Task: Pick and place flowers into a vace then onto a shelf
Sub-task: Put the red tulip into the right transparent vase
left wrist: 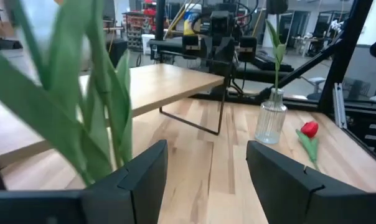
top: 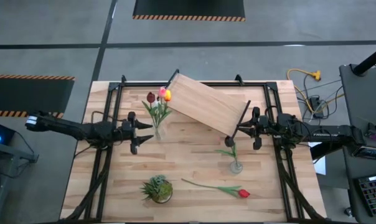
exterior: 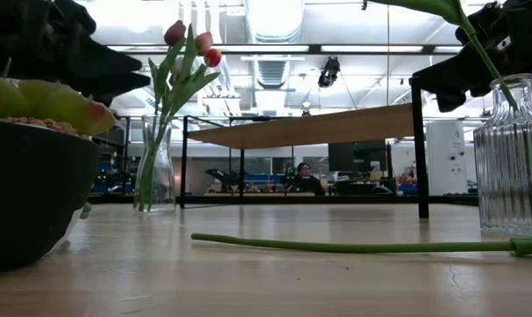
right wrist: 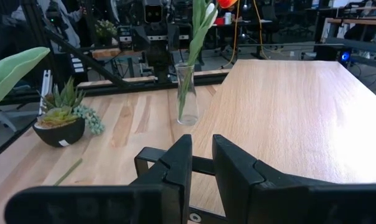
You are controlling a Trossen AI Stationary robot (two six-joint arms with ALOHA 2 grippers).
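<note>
While left gripper (top: pixel 144 132) gapes, right gripper (top: pixel 241 130) narrow, at shelf's black metal leg.

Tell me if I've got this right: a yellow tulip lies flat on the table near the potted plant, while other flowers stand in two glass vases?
Not quite: the tulip lying on the table is red, not yellow, as the high view shows. It does lie near the potted plant, and flowers stand in both vases.

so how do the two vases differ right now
The left vase is smooth and slim; the right vase is ribbed, with a wide body and narrow neck. The left vase holds a bunch of tulips with maroon, pink and yellow heads; the right vase holds only one green stem, with a dark head. The left vase stands nearer the shelf. Both are clear glass, upright on the table.
</note>
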